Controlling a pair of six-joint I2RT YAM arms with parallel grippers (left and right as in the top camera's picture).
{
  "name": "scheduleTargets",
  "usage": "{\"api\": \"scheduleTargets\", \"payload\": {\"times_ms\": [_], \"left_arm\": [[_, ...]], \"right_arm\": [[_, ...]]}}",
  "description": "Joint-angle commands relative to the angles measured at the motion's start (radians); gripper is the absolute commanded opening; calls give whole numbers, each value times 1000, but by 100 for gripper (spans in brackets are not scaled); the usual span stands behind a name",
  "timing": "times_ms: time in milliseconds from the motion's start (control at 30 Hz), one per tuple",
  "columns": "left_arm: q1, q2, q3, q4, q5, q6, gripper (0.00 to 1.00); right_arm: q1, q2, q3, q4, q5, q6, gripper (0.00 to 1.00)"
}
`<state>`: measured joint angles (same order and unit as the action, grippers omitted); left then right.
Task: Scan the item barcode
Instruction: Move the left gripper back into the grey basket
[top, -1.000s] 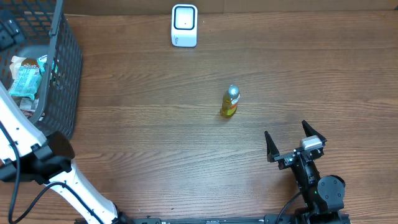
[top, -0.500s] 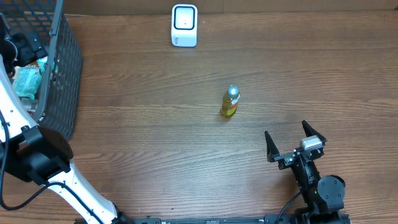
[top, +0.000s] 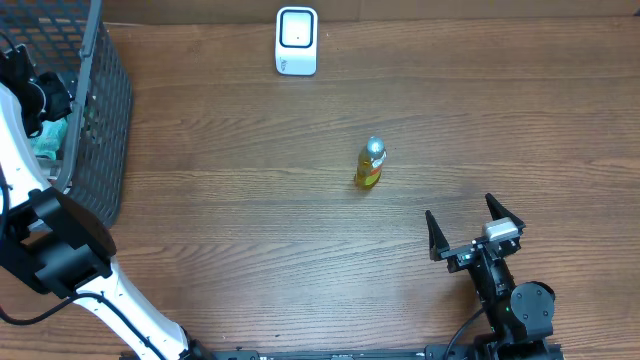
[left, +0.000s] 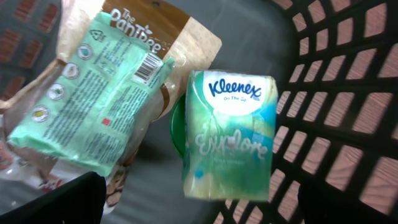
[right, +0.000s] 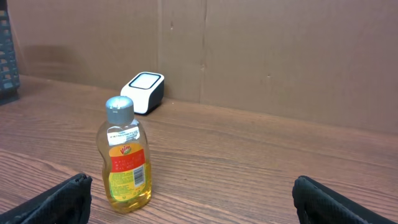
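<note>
L jaws wide, inside basket at far left, over Kleenex pack just beside mint-green packet, its barcode facing up. Scanner at counter back edge, centre. Yellow bottle upright mid-counter. R jaws wide, empty, front right.

Wooden table, white scanner at far edge, yellow bottle upright mid-table, black basket at left

You'll see a black mesh basket at the left end of the wooden desk, with a cardboard wall behind.
</note>
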<state>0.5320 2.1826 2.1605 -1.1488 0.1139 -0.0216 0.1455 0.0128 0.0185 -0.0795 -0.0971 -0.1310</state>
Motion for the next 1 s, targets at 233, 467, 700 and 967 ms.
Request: {"api": "scheduleTargets", "payload": {"times_ms": [233,467,700,967], "left_arm": [[1,5,-124,100,18,34,100],[10,5,-124,95,12,34,86],[17,5,-124,92,11,34,91],[16,5,-124,122,36,53,100]], "right_arm": [[-3,-10,-11,3,6,2,100],[-3,-10,-11,3,6,2,100],[-3,-10,-11,3,6,2,100],[-3,-10,-11,3,6,3,100]]}}
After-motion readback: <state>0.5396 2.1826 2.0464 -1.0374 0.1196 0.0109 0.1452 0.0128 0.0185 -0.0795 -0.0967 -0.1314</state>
